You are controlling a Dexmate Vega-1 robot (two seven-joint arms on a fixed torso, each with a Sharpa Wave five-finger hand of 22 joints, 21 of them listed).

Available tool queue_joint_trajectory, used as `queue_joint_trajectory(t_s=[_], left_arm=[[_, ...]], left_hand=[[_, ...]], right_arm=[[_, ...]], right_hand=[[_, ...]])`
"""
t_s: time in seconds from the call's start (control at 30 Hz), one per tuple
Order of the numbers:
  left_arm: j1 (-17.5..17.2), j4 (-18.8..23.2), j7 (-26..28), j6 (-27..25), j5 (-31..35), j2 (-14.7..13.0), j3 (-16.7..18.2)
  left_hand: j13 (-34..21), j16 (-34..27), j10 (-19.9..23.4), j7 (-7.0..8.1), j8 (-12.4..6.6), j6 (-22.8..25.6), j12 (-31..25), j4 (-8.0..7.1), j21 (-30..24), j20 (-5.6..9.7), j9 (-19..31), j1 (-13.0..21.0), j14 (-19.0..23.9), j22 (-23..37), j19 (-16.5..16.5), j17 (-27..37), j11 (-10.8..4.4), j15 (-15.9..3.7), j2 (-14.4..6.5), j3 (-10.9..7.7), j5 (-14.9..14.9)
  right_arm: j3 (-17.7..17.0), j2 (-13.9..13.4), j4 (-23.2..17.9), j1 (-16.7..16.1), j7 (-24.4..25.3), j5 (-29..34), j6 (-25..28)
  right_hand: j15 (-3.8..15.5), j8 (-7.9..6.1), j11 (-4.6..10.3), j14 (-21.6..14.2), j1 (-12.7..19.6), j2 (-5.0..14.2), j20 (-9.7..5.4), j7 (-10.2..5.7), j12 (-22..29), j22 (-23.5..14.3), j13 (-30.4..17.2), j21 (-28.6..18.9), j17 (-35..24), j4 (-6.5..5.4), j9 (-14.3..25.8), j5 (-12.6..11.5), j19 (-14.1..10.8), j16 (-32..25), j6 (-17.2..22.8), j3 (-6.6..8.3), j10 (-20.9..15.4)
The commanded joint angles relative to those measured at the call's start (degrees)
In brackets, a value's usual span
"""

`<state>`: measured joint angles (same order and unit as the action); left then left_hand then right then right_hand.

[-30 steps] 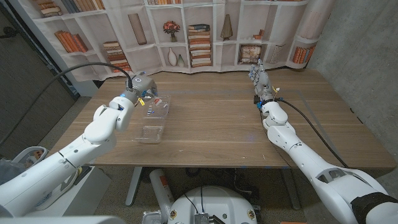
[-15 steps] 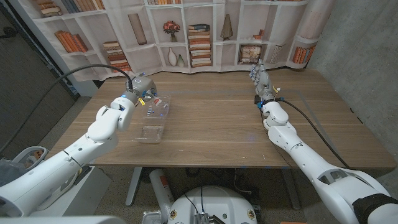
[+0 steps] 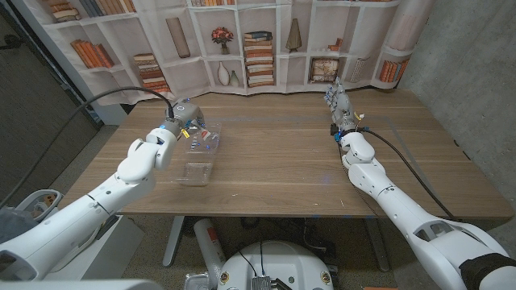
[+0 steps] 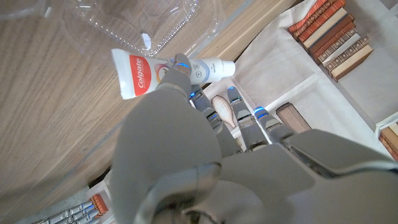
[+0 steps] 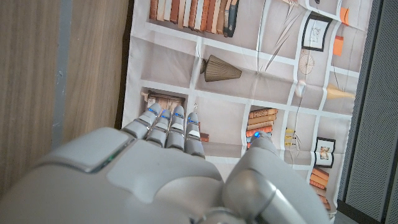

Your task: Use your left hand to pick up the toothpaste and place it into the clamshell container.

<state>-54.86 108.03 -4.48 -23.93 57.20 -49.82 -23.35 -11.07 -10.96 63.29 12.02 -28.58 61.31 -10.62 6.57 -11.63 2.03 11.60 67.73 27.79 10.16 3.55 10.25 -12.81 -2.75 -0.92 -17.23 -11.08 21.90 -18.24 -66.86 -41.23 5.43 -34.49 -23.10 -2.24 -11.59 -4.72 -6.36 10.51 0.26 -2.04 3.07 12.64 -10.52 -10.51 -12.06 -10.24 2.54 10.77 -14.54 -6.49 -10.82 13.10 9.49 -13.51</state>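
My left hand (image 3: pixel 182 114) hovers at the far left of the table, over the far half of the open clear clamshell container (image 3: pixel 196 171). In the left wrist view the left hand (image 4: pixel 186 143) pinches the toothpaste (image 4: pixel 142 73), a white and red tube with a white cap, between thumb and fingers. The clear ribbed plastic of the container (image 4: pixel 155 22) lies just past the tube. From the head camera the toothpaste (image 3: pixel 206 135) shows as a small coloured patch over the container's far half. My right hand (image 3: pixel 334 100) points level toward the backdrop at the far right, fingers straight, holding nothing.
A bookshelf-printed backdrop (image 3: pixel 258 40) hangs along the table's far edge. Apart from the clear container, the wooden table (image 3: pixel 282 161) is bare between the two arms. A black cable (image 3: pixel 121 90) loops above my left arm. The right hand (image 5: pixel 155 168) faces the backdrop.
My left hand with the toothpaste has edged slightly toward the container. The right arm has not moved.
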Motion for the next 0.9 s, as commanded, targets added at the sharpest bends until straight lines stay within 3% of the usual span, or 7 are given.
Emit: queue_joint_trajectory(t_s=[0.03, 0.9], left_arm=[[-0.29, -1.45, 1.33, 0.16, -0.61, 0.7, -0.01], [-0.03, -3.56, 1.15, 0.19, -1.37, 1.98, -1.11]], left_hand=[[-0.1, 0.21, 0.14, 0.22, -0.14, 0.07, -0.16, -0.4, 0.16, 1.94, 0.23, -0.14, 0.49, 0.15, -0.08, 0.14, 0.18, -8.79, 0.25, -0.94, -0.52], [0.01, 0.39, -1.64, 0.39, 0.35, -1.35, 0.2, -0.49, 0.3, 0.98, 0.29, -0.56, -0.61, 0.19, -0.88, 0.23, 0.2, -8.72, 0.72, -0.88, -0.7]], right_arm=[[0.32, 0.21, 0.19, -0.04, 0.34, 0.28, 0.13], [0.98, 0.47, 0.83, 0.57, 0.07, 0.56, 0.95]], right_hand=[[0.25, 0.18, -0.07, -0.33, 0.26, 0.17, -0.47, 0.11, -0.15, -0.1, -0.27, 0.2, -0.23, 0.38, 0.19, 0.23, -0.74, 0.1, 0.35, 0.17, -0.53], [0.31, 0.16, -0.03, -0.38, 0.37, 0.27, -0.4, 0.1, -0.11, -0.1, -0.27, 0.3, -0.24, 0.52, 0.19, 0.3, -0.64, 0.09, 0.45, 0.13, -0.69]])
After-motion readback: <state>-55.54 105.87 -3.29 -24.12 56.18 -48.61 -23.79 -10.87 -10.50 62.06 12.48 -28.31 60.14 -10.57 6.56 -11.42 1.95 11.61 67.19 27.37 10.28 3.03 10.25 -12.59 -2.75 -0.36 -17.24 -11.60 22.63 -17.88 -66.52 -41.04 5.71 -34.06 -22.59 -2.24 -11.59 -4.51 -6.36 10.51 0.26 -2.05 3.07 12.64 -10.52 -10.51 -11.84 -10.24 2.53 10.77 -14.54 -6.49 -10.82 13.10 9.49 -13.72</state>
